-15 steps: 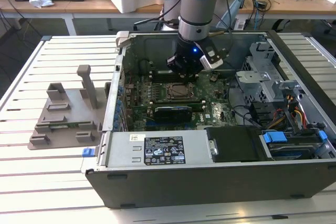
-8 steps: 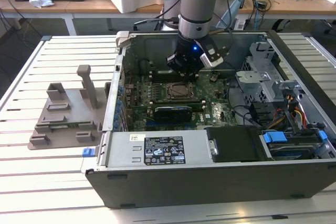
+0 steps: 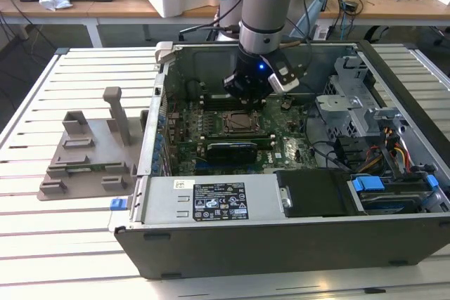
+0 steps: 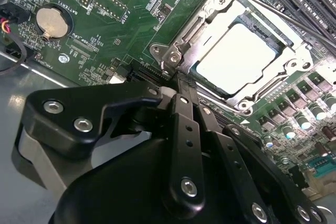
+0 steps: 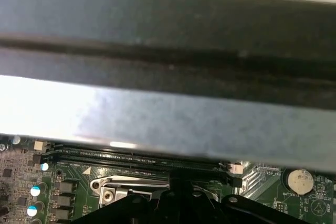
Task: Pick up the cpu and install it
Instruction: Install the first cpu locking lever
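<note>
Bench: slatted white table [image 3: 77,244], lab desks behind w/ cables and boxes.
Landmark: open pc case [image 3: 281,244], lying on its side on the table; all places below ref. to it.
Near wall of case: silver-grey power supply [image 3: 211,201] w/ white label, just inside the front edge.
Outside case: grey moulded tray [image 3: 88,152] w/ upright posts, just beside the case on the exterior view's left, on the table.
Case floor, centre: green motherboard [image 3: 239,135]; cpu socket [image 3: 241,123] w/ metal frame sits mid-board.
cpu [image 4: 235,59]: silver-white square, lying flat inside the socket frame in the second wrist view. Seated or only resting: cannot tell.
Coin battery [image 4: 48,21]: on board, well apart from socket.
gripper [image 4: 181,85]: over the board at the socket's far edge, beside the cpu, not touching it. Fingers drawn together, nothing between them.
Far wall of case: grey sheet-metal panel [image 5: 168,77], above the memory slots [image 5: 131,156] in the first wrist view.
Step (judged): pick-up and placing look done; cpu is in the socket, gripper holds nothing.
Next move calls for (judged): check chip sits level in frame; keep fingers clear of socket frame.
</note>
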You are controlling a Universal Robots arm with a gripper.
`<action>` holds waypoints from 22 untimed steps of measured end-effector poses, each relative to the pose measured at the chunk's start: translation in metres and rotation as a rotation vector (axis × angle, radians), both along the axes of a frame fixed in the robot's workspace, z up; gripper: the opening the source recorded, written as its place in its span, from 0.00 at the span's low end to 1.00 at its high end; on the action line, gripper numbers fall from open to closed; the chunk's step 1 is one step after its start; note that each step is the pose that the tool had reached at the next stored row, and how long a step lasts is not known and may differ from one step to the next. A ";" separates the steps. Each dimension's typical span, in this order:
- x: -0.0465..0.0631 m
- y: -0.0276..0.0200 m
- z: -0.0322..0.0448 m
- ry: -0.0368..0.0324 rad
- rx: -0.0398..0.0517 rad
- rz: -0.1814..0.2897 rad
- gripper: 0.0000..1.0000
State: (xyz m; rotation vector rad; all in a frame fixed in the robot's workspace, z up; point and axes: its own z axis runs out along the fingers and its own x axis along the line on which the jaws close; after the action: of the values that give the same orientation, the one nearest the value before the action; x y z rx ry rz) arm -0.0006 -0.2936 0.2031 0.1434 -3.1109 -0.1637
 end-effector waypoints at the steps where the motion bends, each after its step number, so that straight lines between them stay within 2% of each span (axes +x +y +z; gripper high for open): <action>1: 0.000 0.0000 -0.0002 0.0001 0.0002 0.000 0.11; 6: 0.000 0.0001 -0.0008 0.0001 -0.0011 0.000 0.11; 12: 0.000 0.0008 -0.0020 0.0014 -0.0094 0.000 0.11; 14: 0.000 0.0011 -0.0023 0.0012 0.0118 0.000 0.11; 15: 0.000 0.0011 -0.0011 0.0012 0.0120 0.000 0.11; 16: 0.001 0.0010 0.0055 0.0004 0.0009 0.000 0.11; 17: 0.001 0.0011 0.0081 -0.0005 -0.0164 0.000 0.11; 18: 0.000 0.0008 0.0093 -0.0004 -0.0417 0.000 0.11; 19: 0.000 -0.0030 0.0094 -0.0005 -0.1029 0.000 0.11; 20: 0.000 -0.0104 0.0094 -0.0004 -0.1230 0.000 0.11; 21: 0.000 -0.0157 0.0098 -0.0004 -0.1264 0.000 0.11; 22: 0.000 -0.0158 0.0184 -0.0007 -0.1267 0.000 0.11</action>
State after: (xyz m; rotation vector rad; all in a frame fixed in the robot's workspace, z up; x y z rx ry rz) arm -0.0004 -0.3094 0.2215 0.1405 -3.1100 0.0336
